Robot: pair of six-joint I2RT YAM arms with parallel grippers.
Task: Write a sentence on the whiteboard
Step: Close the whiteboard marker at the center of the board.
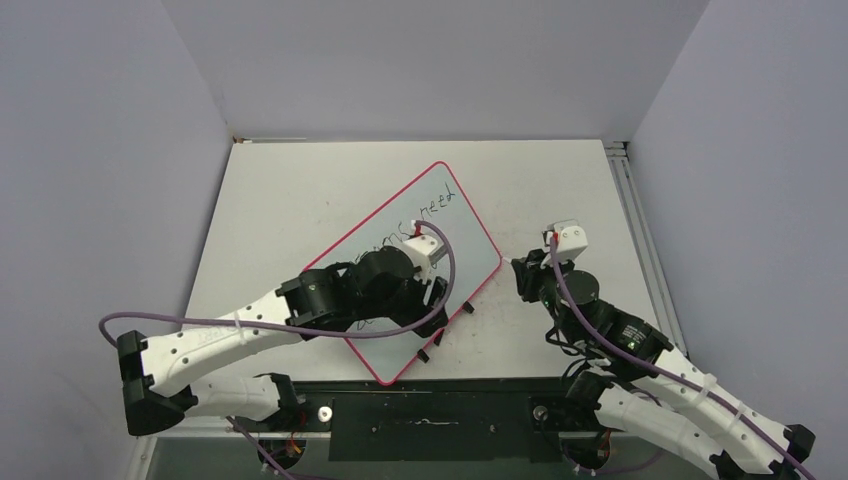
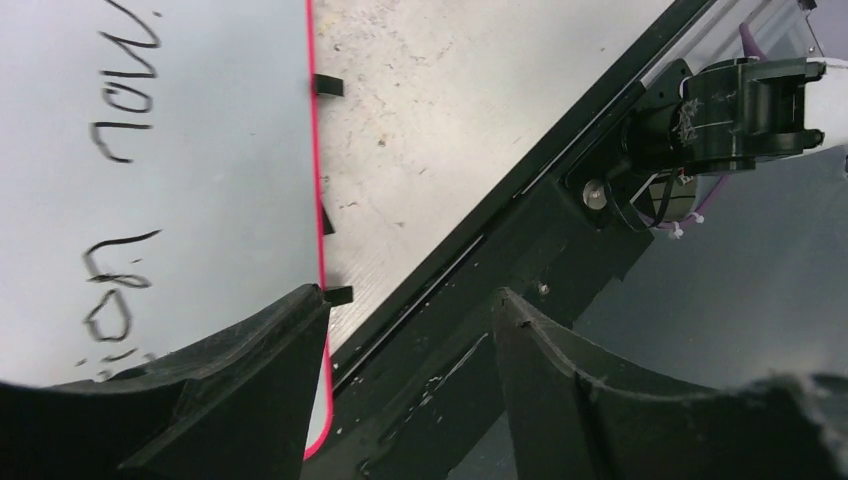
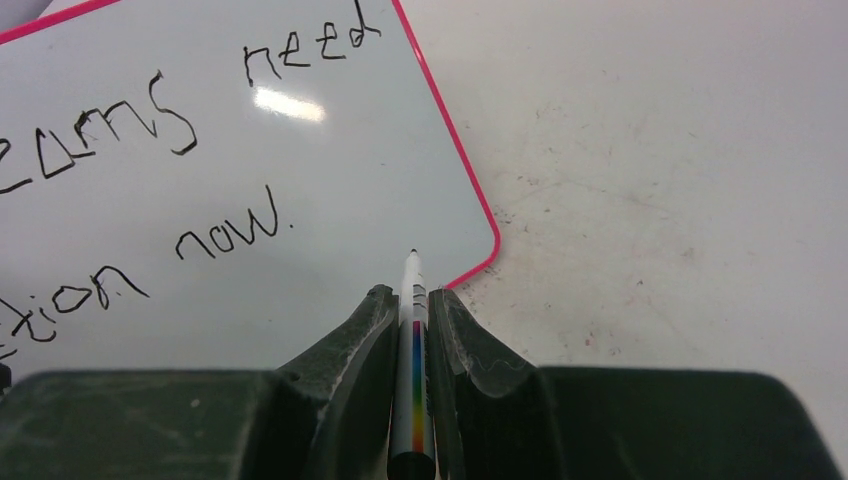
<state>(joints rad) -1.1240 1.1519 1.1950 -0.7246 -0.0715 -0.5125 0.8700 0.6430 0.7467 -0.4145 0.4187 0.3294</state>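
Clamped tight in the right gripper (image 3: 408, 300), a white marker (image 3: 412, 275) points its tip at the whiteboard (image 3: 330, 190) near a pink-rimmed corner. Lying askew on the scuffed table (image 1: 300, 190), the board carries the sentence (image 3: 228, 232), its rows ending "need" and "now." The left gripper (image 2: 410, 300) hangs open and empty over the board's near edge.

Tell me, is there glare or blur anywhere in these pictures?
Right wrist view: a bright glare patch on the whiteboard, under "need" in the sentence. Left wrist view: the letters look slightly smeared, and the left gripper close to the lens is dark and soft. Top view: even light, no glare.
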